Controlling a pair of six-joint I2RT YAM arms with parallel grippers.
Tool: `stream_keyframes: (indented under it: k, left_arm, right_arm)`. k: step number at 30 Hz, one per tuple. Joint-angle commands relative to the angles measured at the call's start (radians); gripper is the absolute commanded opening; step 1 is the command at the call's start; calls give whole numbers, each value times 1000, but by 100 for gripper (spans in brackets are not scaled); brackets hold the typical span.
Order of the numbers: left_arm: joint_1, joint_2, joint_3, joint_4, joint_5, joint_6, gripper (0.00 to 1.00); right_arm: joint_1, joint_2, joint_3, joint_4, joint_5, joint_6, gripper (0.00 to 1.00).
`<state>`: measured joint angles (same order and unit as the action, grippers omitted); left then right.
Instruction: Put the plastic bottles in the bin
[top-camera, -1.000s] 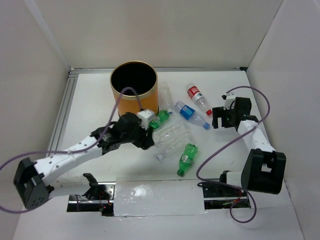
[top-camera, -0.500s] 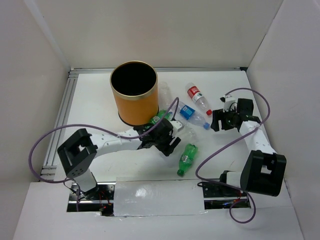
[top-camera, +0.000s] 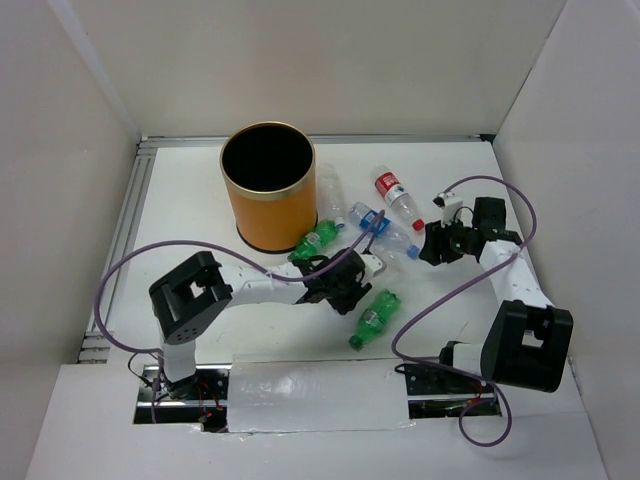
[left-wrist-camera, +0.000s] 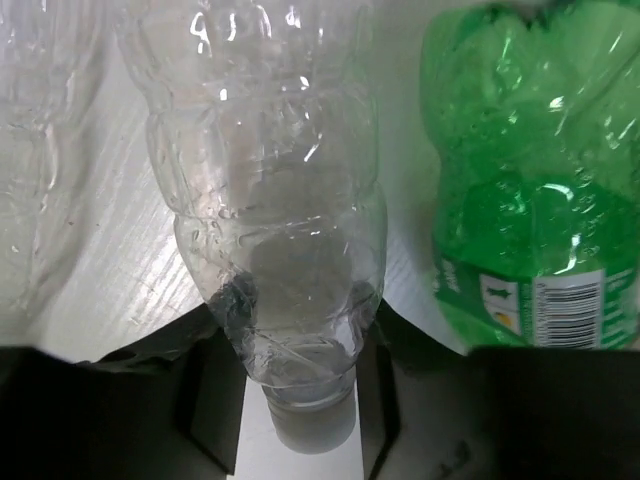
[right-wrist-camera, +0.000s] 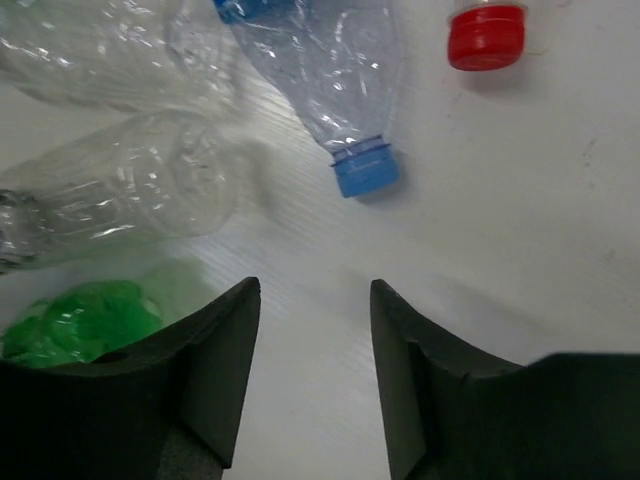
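The orange bin (top-camera: 267, 200) stands at the back left. My left gripper (top-camera: 352, 287) is low over the bottle cluster. In the left wrist view it (left-wrist-camera: 300, 330) is closed on the neck of a clear bottle (left-wrist-camera: 270, 200) lying on the table. A green bottle (left-wrist-camera: 520, 180) lies just to its right and shows in the top view (top-camera: 372, 318) too. A second green bottle (top-camera: 315, 240) lies by the bin. My right gripper (top-camera: 435, 243) (right-wrist-camera: 313, 285) is open and empty, just short of the blue-labelled bottle (top-camera: 380, 228), whose blue cap (right-wrist-camera: 365, 170) faces it. The red-labelled bottle (top-camera: 398, 197) lies behind.
Another clear bottle (top-camera: 329, 192) leans by the bin's right side. One more clear bottle lies left of the right gripper. White walls close in the table on the left, back and right. A metal rail (top-camera: 125, 230) runs along the left edge.
My left arm swung right and forward from beside the bin down onto the clear bottle. My right gripper edged slightly left toward the blue-capped bottle.
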<state>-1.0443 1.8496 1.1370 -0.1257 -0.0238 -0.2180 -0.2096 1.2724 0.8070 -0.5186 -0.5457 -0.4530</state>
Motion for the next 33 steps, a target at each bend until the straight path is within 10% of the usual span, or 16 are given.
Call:
stream_keyframes:
  k: [1,5,7,11,23,33]
  left_arm:
    - [-20,-51,58,21,-8,14,24]
    - [-29,-208,147,-46,-77,3,15]
    - [-16,-257,229,-58,-125,19,15]
    - [62,-335,357,-69,-241,55,15]
    - [513,-264,441,64,-481,77,21]
    - [572,-161,452,-35,-472,32,94]
  right_arm:
    - [-1,-11,55,-63,-126,-94,52]
    - [-1,-59,28,-52,-213,-121,36]
    - [-1,-71,14,0,-224,-121,65]
    - [-1,-71,4,81,-237,-112,85]
    - [75,157,133,218,-198,-101,86]
    - [214,367,244,248,-53,-128,94]
